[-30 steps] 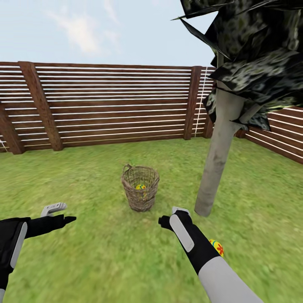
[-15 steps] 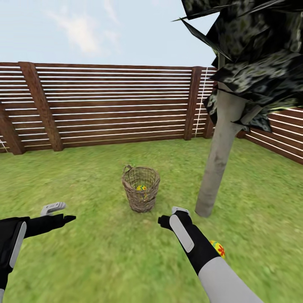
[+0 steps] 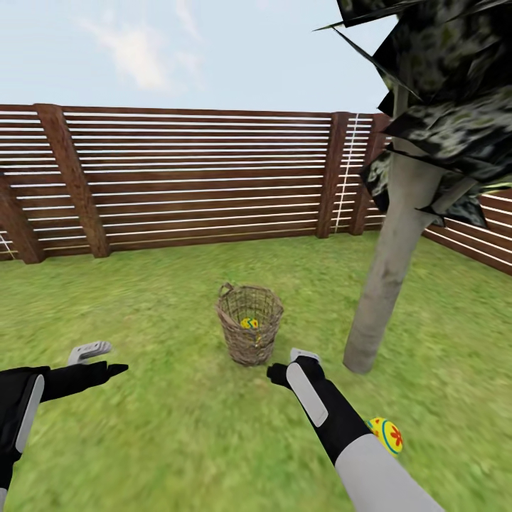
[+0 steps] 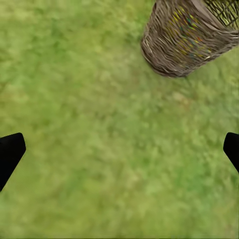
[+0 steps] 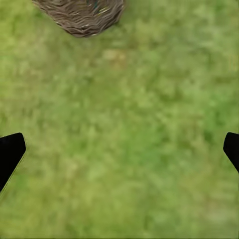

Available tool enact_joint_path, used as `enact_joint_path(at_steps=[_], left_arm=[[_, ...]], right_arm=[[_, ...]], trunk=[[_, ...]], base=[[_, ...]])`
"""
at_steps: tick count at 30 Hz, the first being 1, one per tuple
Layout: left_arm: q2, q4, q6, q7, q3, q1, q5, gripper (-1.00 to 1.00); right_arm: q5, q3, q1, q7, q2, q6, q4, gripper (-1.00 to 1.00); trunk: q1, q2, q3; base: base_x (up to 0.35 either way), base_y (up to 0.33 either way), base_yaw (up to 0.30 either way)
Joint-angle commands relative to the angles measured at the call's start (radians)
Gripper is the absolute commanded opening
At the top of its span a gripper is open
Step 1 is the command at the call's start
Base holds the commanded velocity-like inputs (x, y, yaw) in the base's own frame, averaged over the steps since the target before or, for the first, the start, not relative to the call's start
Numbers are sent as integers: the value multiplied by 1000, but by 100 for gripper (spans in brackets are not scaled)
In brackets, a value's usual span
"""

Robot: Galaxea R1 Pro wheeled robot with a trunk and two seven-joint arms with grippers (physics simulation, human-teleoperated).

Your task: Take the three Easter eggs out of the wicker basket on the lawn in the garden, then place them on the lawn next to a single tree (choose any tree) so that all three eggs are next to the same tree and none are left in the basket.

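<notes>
The wicker basket [image 3: 249,333] stands upright on the lawn [image 3: 156,299], just ahead of my arms. Through its weave shows a yellow Easter egg [image 3: 249,323]; how many lie inside I cannot tell. Another Easter egg [image 3: 388,434], yellow with a red mark, lies on the grass near the tree [image 3: 390,274], partly behind my right forearm. My left gripper [image 3: 107,359] hangs open and empty to the basket's left. My right gripper [image 3: 289,363] is open and empty just short of the basket. The left wrist view shows the basket [image 4: 186,37], as does the right wrist view [image 5: 82,15].
A brown slatted fence [image 3: 192,178] closes the garden at the back and runs on to the right behind the tree. Dark foliage [image 3: 448,92] overhangs the upper right. Grass stretches wide to the left and in front.
The whole picture has shifted: basket, tree and the egg on the grass sit further right and slightly lower, so the camera has moved. Both arms hold the same pose, grippers still open.
</notes>
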Motion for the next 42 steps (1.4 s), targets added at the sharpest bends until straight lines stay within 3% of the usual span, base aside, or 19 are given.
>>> enact_joint_path(at_steps=[1,8,29,42], left_arm=[[0,-1,5,-5,1,-1,-3,100],[0,-1,7,-7,1,-1,5,100],[-2,-2,9,-7,-2,-1,-4,100],[0,-10,6,-8,1,-1,0,100]], right_arm=[[-9,2,-1,-10,0,1,-1,100],[-9,2,-1,-10,0,0,-1,100],[-10,2,-1,-9,0,-8,-1,100],[-9,2,-1,-9,0,-7,-1,100]], trunk=[[0,0,-1],[0,0,-1],[-80,147,65],[-80,147,65]], base=[[172,198,0],[85,85,0],[2,2,0],[42,110,0]])
